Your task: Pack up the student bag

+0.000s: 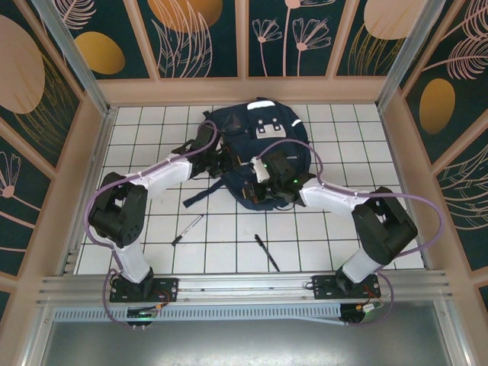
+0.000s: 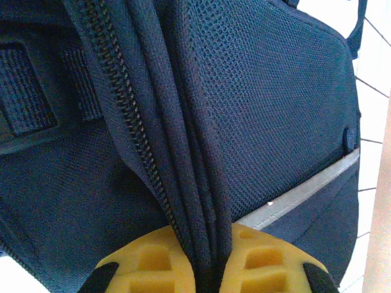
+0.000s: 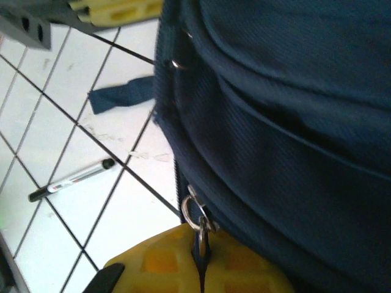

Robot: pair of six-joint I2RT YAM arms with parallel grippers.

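**Two arms grip the student bag, apparently to open it for packing**

The student bag [image 1: 259, 145] lies toward twelve o'clock on the tiled surface [image 1: 145, 130]. The left jaws are pressed together on a fold of its fabric beside the zipper [image 2: 131, 122]. The right jaws pinch the zipper pull [image 3: 200, 241] just under its metal ring [image 3: 194, 210]. One pen [image 1: 187, 229] lies at seven o'clock of the bag, a second pen [image 1: 267, 252] at six. The next move likely calls for drawing the pull along the track while the left side holds the seam taut.
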